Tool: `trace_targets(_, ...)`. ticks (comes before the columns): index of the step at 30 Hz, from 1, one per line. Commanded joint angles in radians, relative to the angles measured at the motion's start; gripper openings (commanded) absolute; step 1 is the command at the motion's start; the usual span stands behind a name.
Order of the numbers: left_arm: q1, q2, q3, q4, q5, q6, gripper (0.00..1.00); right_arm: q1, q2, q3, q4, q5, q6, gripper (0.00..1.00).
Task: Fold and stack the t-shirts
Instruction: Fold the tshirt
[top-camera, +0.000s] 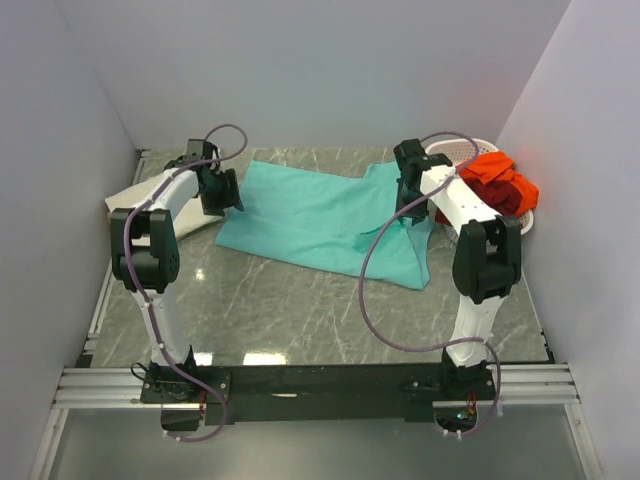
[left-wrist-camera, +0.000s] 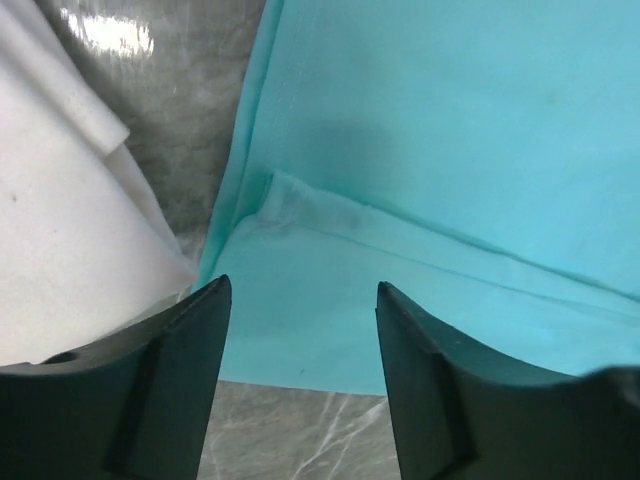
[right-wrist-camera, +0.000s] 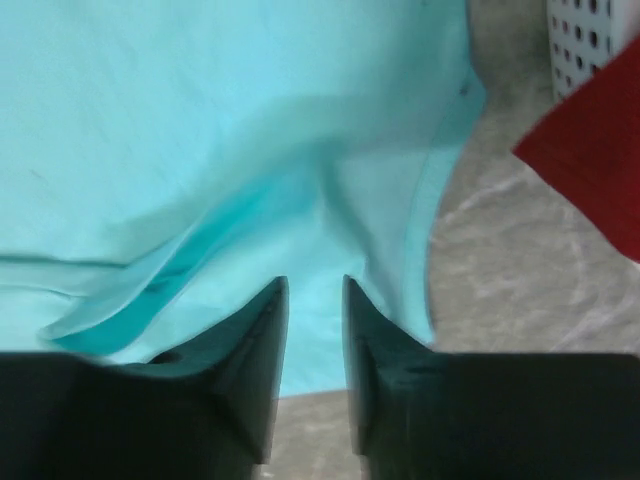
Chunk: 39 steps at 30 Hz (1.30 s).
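On marbled table (top-camera: 300, 310), creased teal t-shirt (top-camera: 310, 215) under left claw (left-wrist-camera: 303, 290), wide apart, right claw (right-wrist-camera: 315, 285) narrowly apart.

Overhead looks down; wrist views close, sharing teal t-shirt (top-camera: 310, 215).

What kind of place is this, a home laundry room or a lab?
Probably a robot lab cell: left arm and right arm bolted at the table edge, plain walls enclosing it, a teal t-shirt spread out.
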Motion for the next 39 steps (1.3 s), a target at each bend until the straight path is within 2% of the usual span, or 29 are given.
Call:
trace_targets(1, -0.017, -0.025, 0.090, 0.013, 0.021, 0.001, 0.66, -0.016, 0.039, 0.131, 0.006, -0.038, -0.017, 0.48)
trace_targets(5, -0.052, -0.061, 0.095, 0.015, 0.022, -0.008, 0.71, -0.018, 0.056, 0.211, -0.021, -0.079, -0.013, 0.56)
trace_targets(9, -0.078, -0.098, 0.033, 0.047, 0.028, -0.019, 0.72, -0.019, -0.022, 0.141, 0.018, -0.151, -0.005, 0.58)
trace_targets(19, -0.086, -0.149, -0.230, 0.173, 0.045, -0.056, 0.73, -0.024, -0.242, -0.327, 0.144, -0.230, 0.027, 0.58)
trace_targets(24, -0.086, -0.138, -0.284, 0.205, 0.030, -0.048, 0.73, -0.042, -0.315, -0.441, 0.170, -0.231, 0.041, 0.58)
trace_targets(31, -0.086, -0.137, -0.352, 0.234, -0.014, -0.041, 0.74, -0.073, -0.317, -0.557, 0.216, -0.263, 0.044, 0.58)
trace_targets(39, -0.086, -0.204, -0.464, 0.248, -0.061, -0.054, 0.75, -0.087, -0.255, -0.607, 0.238, -0.300, 0.041, 0.58)
